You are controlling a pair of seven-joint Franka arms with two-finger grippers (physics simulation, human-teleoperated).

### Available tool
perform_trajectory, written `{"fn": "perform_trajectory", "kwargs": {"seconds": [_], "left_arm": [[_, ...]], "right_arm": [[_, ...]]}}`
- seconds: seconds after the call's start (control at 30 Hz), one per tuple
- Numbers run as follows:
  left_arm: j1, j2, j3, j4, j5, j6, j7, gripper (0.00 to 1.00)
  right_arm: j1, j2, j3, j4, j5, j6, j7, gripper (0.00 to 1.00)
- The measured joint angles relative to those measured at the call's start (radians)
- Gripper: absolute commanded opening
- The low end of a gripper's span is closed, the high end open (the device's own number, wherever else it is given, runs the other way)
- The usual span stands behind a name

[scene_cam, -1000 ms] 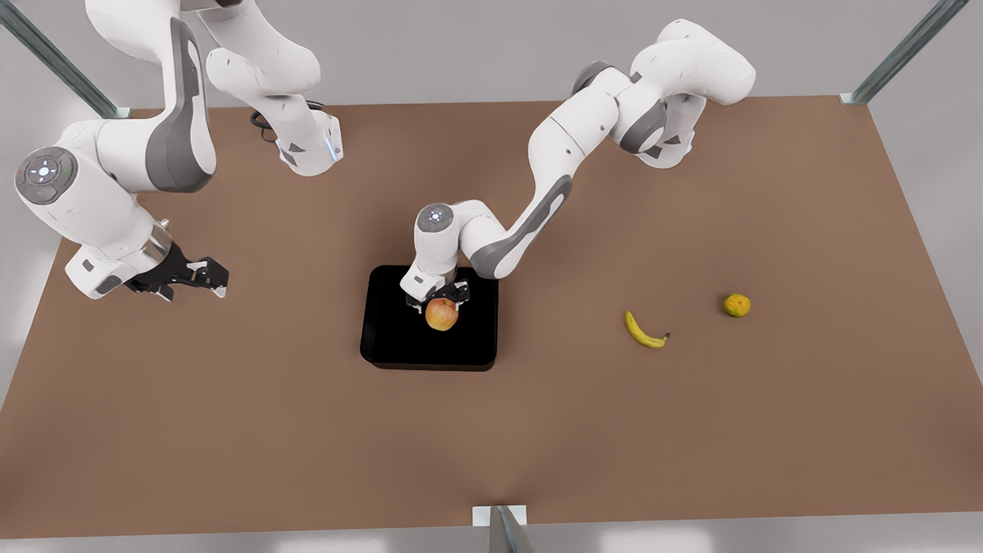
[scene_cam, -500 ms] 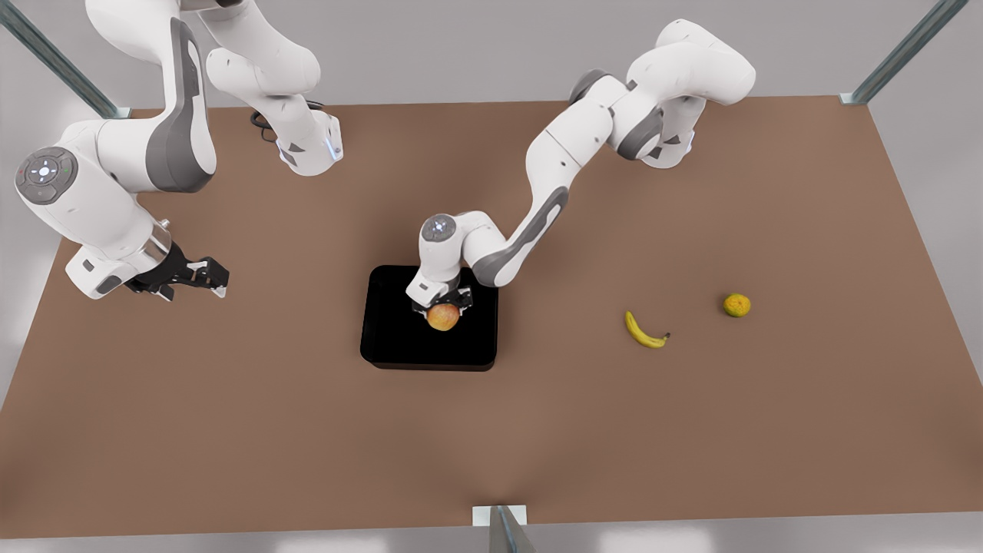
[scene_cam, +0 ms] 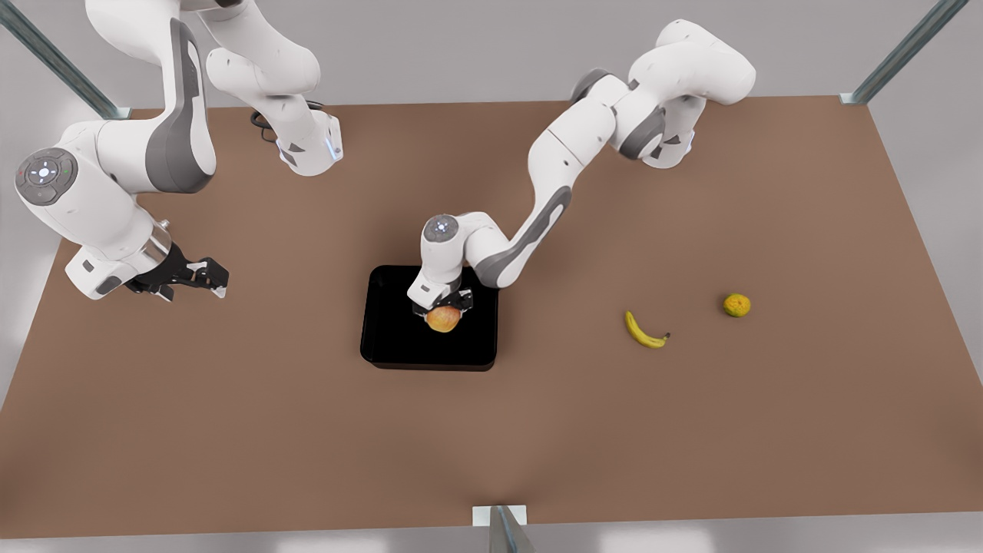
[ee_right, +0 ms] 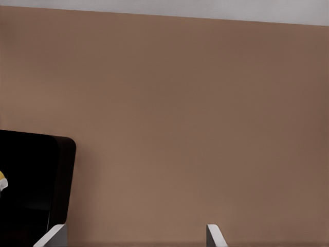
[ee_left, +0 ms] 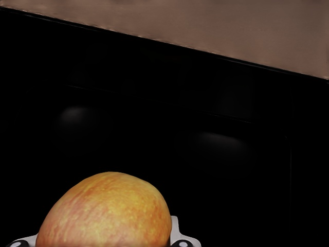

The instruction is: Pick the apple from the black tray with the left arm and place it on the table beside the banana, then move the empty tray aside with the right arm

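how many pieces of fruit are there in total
3. The apple sits in the black tray, between the left gripper's fingers. The banana lies on the table, with the citrus fruit beyond it toward the front view's right.

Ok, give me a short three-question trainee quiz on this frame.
1. True or false: the apple lies on the table beside the banana.
2. Which gripper is down at the apple, over the black tray? A: left gripper. B: right gripper.
3. Fill in: the right gripper waits above the table off to the front view's left, its fingers ____.
Key: 1 false; 2 A; 3 open.
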Motion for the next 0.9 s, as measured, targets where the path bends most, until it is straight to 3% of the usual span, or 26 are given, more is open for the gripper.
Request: {"fn": "perform_trajectory", "kwargs": {"seconds": [0.17,0.3,0.47,0.5,0.73,0.8,0.83,0.9], "left_arm": [[0.115,-0.171,-0.006,-0.019,-0.064,-0.165,0.031,0.91],[0.375,-0.284,-0.006,-0.156,-0.124,-0.240,0.117,0.92],[0.563,-0.200,-0.003,-0.218,-0.147,-0.211,0.284,0.95],[0.582,-0.184,-0.003,-0.218,-0.149,-0.206,0.318,1.00],[0.654,-0.190,-0.001,-0.167,-0.156,-0.225,0.530,1.00],[0.719,-0.334,-0.003,-0.062,-0.164,-0.375,0.595,1.00],[0.766,-0.461,-0.002,-0.099,-0.184,-0.452,0.627,1.00],[0.812,-0.812,0.011,-0.490,-0.211,-0.479,0.688,1.00]], "right_arm": [[-0.018,0.011,0.024,0.000,0.001,0.000,0.003,1.00],[0.056,0.021,0.047,0.006,0.000,0.005,0.042,1.00],[0.277,0.113,0.052,0.108,0.001,0.008,0.093,1.00],[0.285,0.121,0.053,0.110,0.004,0.008,0.105,1.00],[0.310,0.206,0.064,0.035,0.043,0.025,0.223,1.00],[0.306,0.203,0.063,-0.033,0.061,0.054,0.254,1.00],[0.304,0.203,0.063,-0.060,0.066,0.072,0.268,1.00],[0.303,0.211,0.063,-0.087,0.084,0.109,0.294,1.00]]}}
